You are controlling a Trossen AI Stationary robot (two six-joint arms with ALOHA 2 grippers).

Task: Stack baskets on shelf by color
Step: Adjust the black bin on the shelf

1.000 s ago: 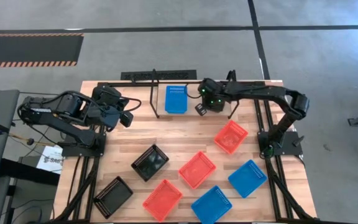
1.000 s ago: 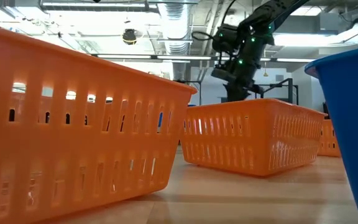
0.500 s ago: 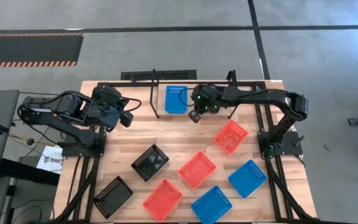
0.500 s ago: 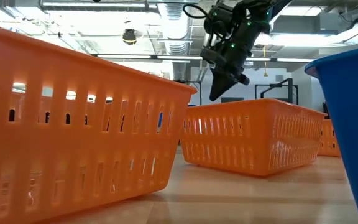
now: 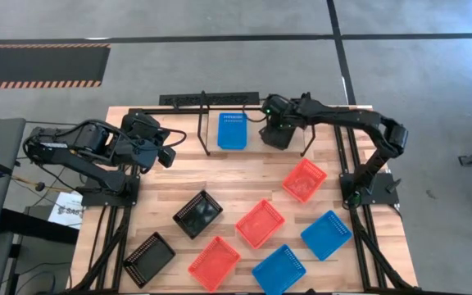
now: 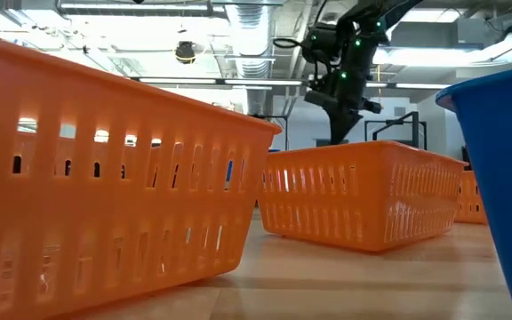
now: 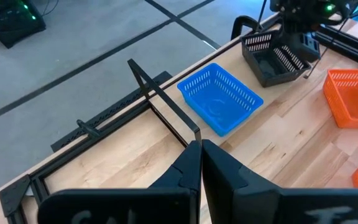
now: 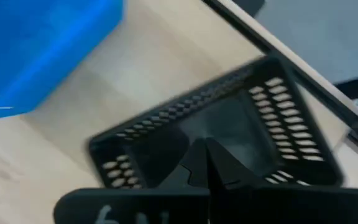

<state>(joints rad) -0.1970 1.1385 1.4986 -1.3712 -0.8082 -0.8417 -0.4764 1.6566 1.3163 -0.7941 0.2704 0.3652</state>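
A blue basket (image 5: 232, 129) (image 7: 219, 98) lies on the shelf (image 5: 206, 123), between its upright black rods. Right of it on the shelf sits a black basket (image 5: 272, 136) (image 7: 272, 59) (image 8: 229, 124). My right gripper (image 8: 207, 149) (image 6: 338, 133) is shut and points steeply down over that basket's hollow. In the low view an orange basket hides its fingertips. My left gripper (image 5: 169, 156) (image 7: 201, 149) is shut with nothing in it and waits above the table's far left. My right gripper's shut fingertips (image 8: 199, 157) stand over the black basket's floor (image 8: 241, 134), coming from above. I cannot tell whether they touch it.
Loose on the tabletop lie three red-orange baskets (image 5: 304, 179) (image 5: 260, 223) (image 5: 214, 262), two blue ones (image 5: 326, 234) (image 5: 279, 269) and two black ones (image 5: 197, 215) (image 5: 148, 258). Bare wood lies between the shelf and these baskets.
My right gripper, shut throughout, swung out toward the table's near-left, tipping as it went. It then came back toward the far edge and now stands over the black basket. The blue basket has not moved.
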